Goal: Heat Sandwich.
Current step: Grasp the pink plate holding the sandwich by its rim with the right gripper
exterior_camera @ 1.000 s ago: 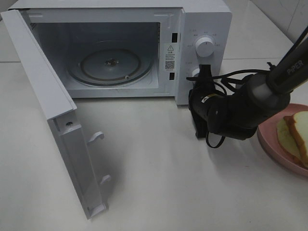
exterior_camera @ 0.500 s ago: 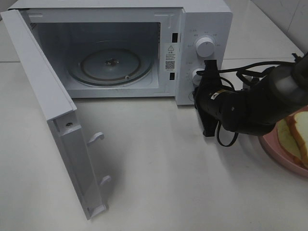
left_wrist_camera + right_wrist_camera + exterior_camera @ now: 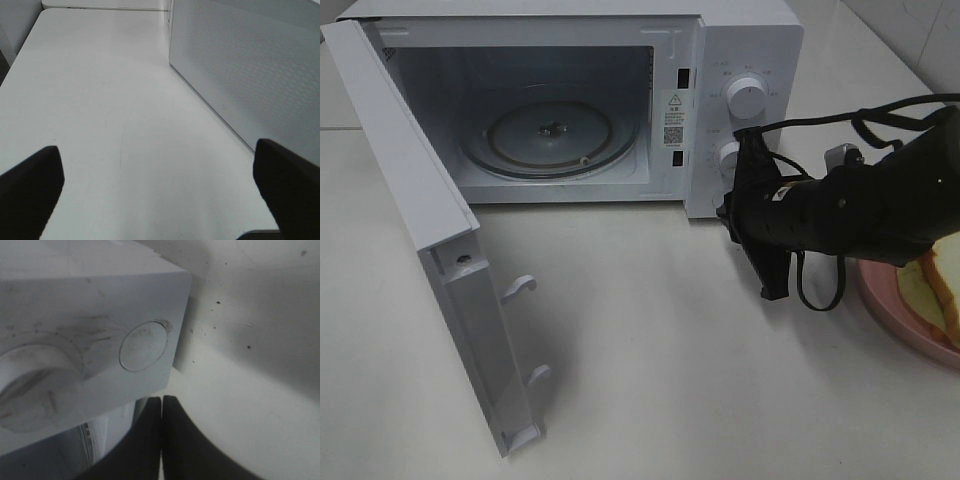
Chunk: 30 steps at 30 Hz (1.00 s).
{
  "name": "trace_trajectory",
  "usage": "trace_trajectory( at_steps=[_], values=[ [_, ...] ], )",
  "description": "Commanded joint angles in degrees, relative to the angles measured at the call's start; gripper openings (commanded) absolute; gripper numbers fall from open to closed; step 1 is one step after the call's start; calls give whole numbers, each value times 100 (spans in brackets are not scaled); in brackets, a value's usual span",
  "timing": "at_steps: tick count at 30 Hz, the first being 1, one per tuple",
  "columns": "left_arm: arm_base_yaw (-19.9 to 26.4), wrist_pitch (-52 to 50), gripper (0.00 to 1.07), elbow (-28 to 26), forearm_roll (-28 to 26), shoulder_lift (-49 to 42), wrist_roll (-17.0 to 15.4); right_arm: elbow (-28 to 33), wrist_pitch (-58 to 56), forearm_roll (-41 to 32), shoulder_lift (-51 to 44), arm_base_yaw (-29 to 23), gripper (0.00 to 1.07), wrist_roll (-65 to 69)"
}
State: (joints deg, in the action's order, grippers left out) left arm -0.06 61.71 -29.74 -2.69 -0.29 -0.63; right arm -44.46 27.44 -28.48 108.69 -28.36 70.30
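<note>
Microwave door open, turntable bare: loading is the step in hand. Sandwich lies on the pink plate at the table's right edge. Right gripper pinched together, empty, by the round button. Left gripper spread wide, empty. Next move calls for the right claw to part and take the plate. Sticker appears to bear a warning triangle; text illegible.

We see a white microwave standing on the pale desk, its door swung wide open and a glass turntable inside. A round knob sits on its panel. A pink plate lies near the desk's right edge.
</note>
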Motion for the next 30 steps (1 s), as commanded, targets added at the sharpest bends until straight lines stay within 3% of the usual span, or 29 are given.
trace_trajectory(
  at_steps=[1,11,15,30],
  values=[
    [-6,-40,98,17,-11,-92,-46,23,-625,52,-298,29,4,-636],
    [-6,-40,98,17,-11,-92,-46,23,-2154,52,-900,40,7,-2951],
    [-6,-40,98,17,-11,-92,-46,23,-2991,195,-1341,40,8,-5025],
    [-6,-40,98,17,-11,-92,-46,17,-4647,229,-1942,40,13,-7626]
  ],
)
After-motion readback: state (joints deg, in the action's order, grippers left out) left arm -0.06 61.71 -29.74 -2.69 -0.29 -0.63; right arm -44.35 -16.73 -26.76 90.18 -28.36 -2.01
